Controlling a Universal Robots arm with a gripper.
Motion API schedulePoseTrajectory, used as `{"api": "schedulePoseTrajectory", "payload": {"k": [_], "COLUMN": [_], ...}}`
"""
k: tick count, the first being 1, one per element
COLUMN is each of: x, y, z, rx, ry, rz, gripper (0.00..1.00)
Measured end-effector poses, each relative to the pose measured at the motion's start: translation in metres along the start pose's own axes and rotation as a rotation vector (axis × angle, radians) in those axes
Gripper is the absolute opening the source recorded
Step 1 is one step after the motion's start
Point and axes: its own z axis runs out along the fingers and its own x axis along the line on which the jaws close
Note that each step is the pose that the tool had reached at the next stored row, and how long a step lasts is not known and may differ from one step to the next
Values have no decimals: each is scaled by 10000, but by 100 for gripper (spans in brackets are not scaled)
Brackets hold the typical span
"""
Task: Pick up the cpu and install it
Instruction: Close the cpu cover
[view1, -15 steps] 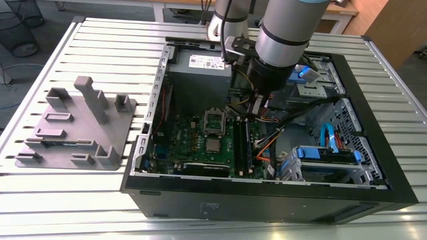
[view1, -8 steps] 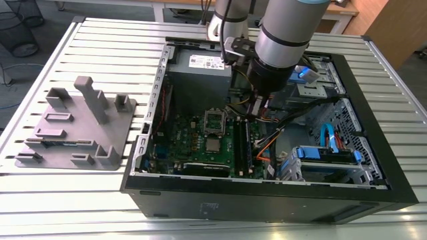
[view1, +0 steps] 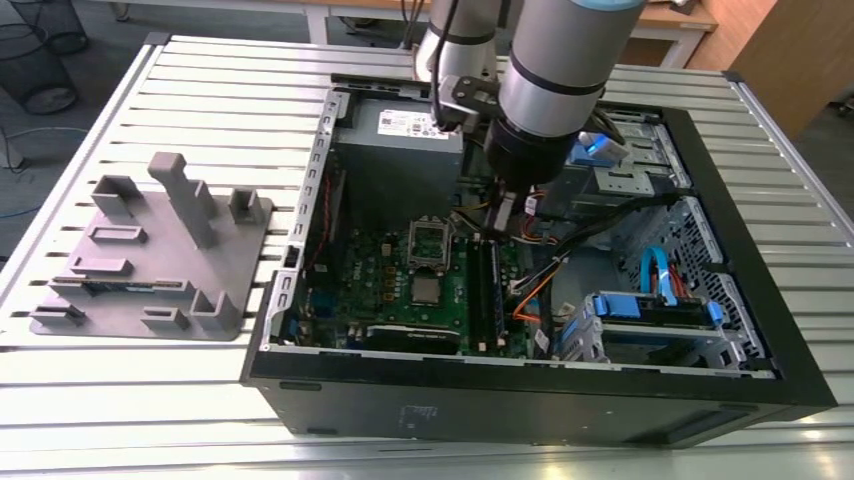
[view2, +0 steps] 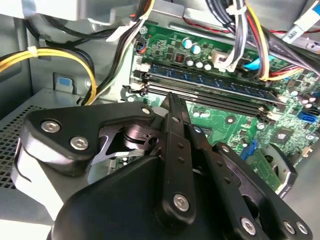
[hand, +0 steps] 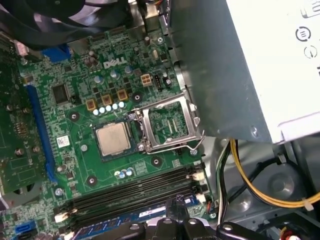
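Cpu (hand: 112, 139) flat on green board (hand: 75, 167), beside open metal frame (hand: 170, 145).

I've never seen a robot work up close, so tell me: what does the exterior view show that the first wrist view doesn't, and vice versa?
The exterior view brings the robot arm, the whole black computer case and a grey plastic holder on the slatted table. The first wrist view brings a long blue slot and the thin wire lever at the open metal frame. Both share the green board and the silver-topped cpu lying flat beside that frame.
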Motion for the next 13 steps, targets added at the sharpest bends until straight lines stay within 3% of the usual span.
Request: {"api": "schedulePoseTrajectory", "payload": {"k": [6, 13], "x": [-52, -49], "y": [60, 90], "z": [29, 87], "rx": [5, 15], "ry": [-8, -25], "rz": [168, 813], "gripper": [11, 11]}}
